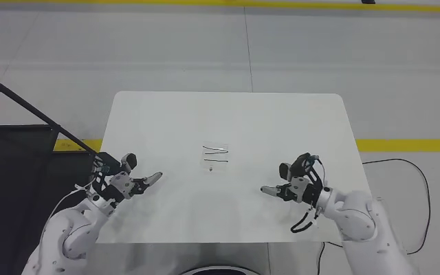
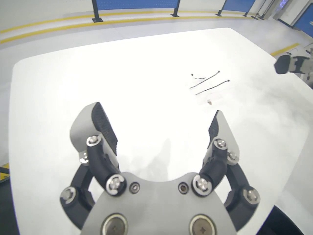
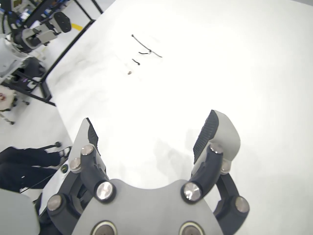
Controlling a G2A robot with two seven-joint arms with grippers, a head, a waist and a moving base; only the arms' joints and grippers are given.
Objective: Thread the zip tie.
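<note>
So the left pincer (image 2: 157, 110) and right pincer (image 3: 149, 116) both hang wide open and empty over the near corners of the desk (image 1: 275, 117). They flank the zip ties (image 1: 216, 150) lying mid-desk, I'm guessing so each can grab an end.

The zip ties (image 1: 215, 148) are black, the table (image 1: 172, 124) plain white.

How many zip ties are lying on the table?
3. The three zip ties lie side by side, centrally; tiny bits by them are unclear.
</note>
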